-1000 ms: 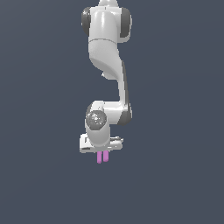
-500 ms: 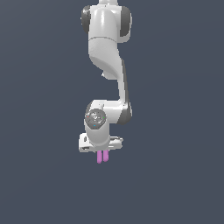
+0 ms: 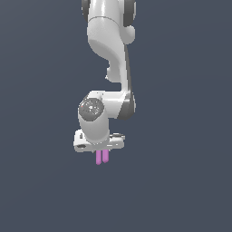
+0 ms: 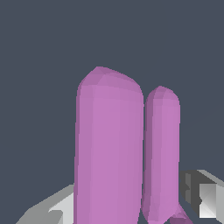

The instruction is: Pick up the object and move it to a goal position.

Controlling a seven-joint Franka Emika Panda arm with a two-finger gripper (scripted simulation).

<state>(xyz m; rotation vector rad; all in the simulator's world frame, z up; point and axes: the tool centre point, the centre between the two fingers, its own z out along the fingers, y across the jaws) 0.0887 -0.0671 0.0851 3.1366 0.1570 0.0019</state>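
Observation:
The object [image 3: 102, 157] is a small pink-purple pair of parallel prongs hanging straight down from the underside of the white gripper [image 3: 100, 148], which seems shut on it. It is much narrower than the hand. In the wrist view the two prongs [image 4: 109, 144] fill the middle, side by side and nearly touching. Grey parts of the gripper [image 4: 203, 197] flank their base. I cannot make out separate fingers in either view. No goal marker is in view.
The white arm [image 3: 111, 54] reaches down from the top of the exterior view. Behind everything is a plain dark blue-grey background, with no table, edge or other object showing.
The hand, with the pink-purple prongs under it, has risen very slightly. The arm's pose has changed too.

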